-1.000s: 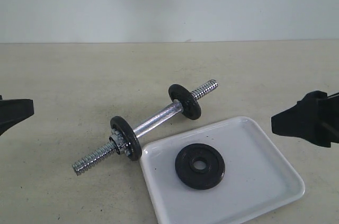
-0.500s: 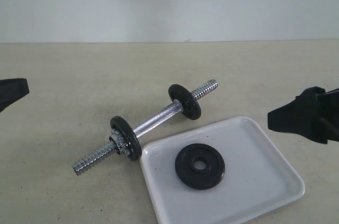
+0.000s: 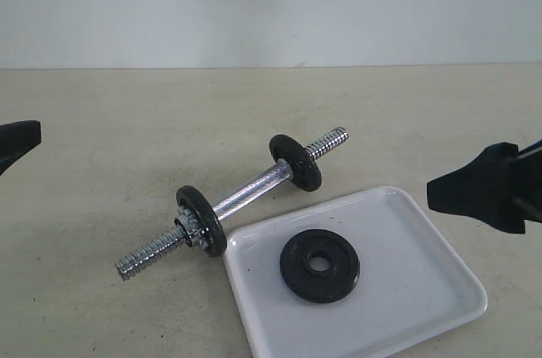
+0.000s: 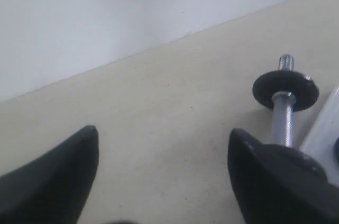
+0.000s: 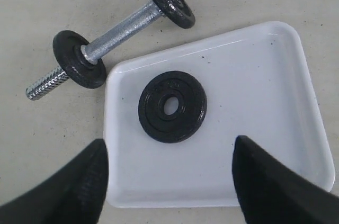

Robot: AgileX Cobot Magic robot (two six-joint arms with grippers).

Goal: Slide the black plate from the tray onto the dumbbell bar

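While the right pincer [image 5: 169, 145] hung spread and empty, the black plate [image 5: 172, 106] lay flat on the tray [image 5: 265, 75] just ahead of it, centred between its fingers. The dumbbell bar [image 5: 124, 25] ran slantwise beyond the plate. The left pincer [image 4: 164, 133], also spread, stood well off. Since a second earlier, the right one had crept towards the tray and the left had lifted away.

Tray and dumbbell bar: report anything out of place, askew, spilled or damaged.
Nothing serious. The black plate lies flat and whole in the tray. The dumbbell bar looks straight, carrying a near disc and a far disc. Only a few tiny dark specks dot the tray.
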